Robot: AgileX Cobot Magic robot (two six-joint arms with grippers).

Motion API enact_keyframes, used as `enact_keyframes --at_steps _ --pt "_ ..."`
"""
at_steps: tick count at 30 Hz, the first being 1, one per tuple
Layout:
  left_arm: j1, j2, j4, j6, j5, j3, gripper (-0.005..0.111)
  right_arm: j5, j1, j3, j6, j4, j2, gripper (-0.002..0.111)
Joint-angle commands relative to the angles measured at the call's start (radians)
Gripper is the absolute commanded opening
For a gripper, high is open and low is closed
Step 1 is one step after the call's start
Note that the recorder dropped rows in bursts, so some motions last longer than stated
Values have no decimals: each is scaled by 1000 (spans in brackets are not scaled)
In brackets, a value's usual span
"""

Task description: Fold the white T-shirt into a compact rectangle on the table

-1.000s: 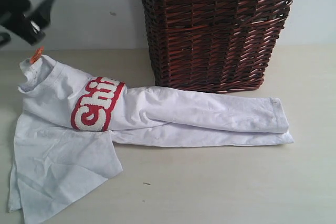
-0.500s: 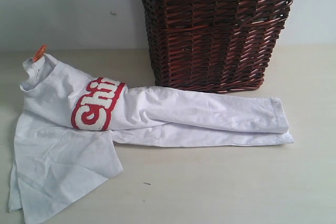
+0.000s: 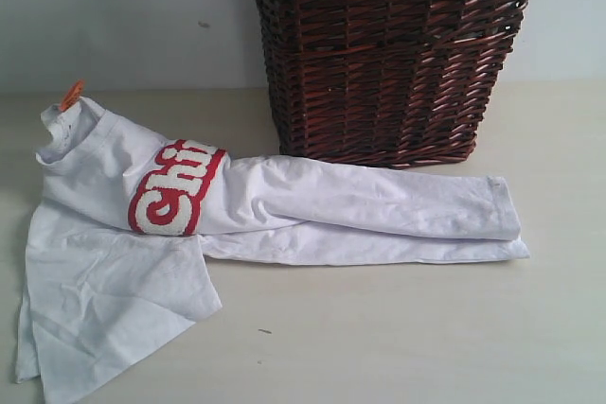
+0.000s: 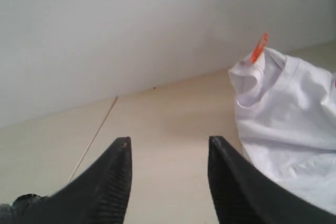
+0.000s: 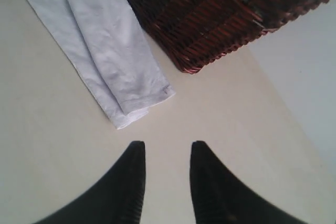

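Observation:
The white T-shirt [image 3: 284, 201] lies on the table [image 3: 398, 328], folded lengthwise into a long strip. Its collar and orange tag [image 3: 69, 95] are at the left, its hem [image 3: 507, 219] at the right. Red-backed lettering [image 3: 175, 186] crosses the chest, and one sleeve [image 3: 104, 309] fans out toward the front left. Neither gripper shows in the exterior view. In the left wrist view my left gripper [image 4: 169, 148] hangs open over bare table beside the collar [image 4: 257, 77], holding nothing. My right gripper [image 5: 168, 150] is open and empty, just off the hem end [image 5: 136, 106].
A dark brown wicker basket [image 3: 393, 54] with a lace rim stands right behind the shirt's middle, touching its back edge; it also shows in the right wrist view [image 5: 220, 14]. A pale wall [image 3: 123, 16] rises behind the table. A dark speck [image 3: 264, 331] lies near the front.
The left arm, seen at the exterior view's top left a second ago, has left that view. The shirt has not moved.

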Motion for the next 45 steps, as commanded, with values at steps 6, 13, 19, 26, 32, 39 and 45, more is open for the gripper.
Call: enact_keyframes --at_steps 6,13,19,26,32,39,45 --pt "1 -4 -28 2 20 51 45 16 -3 55 40 -19 -134 29" --pt "1 -4 -24 7 20 51 45 16 -3 138 38 -37 -170 27" --pt "1 -4 -24 7 20 51 45 -274 -3 245 -13 -5 -134 0" --pt "1 -4 -24 7 20 51 45 -284 -3 349 -426 217 169 0" --pt "1 -4 -24 7 20 51 45 -244 -3 347 -426 373 479 0" --pt "1 -4 -24 7 20 51 45 -231 118 347 -426 200 746 0" --pt "1 -4 -24 7 20 51 45 -439 255 344 -426 322 851 0"
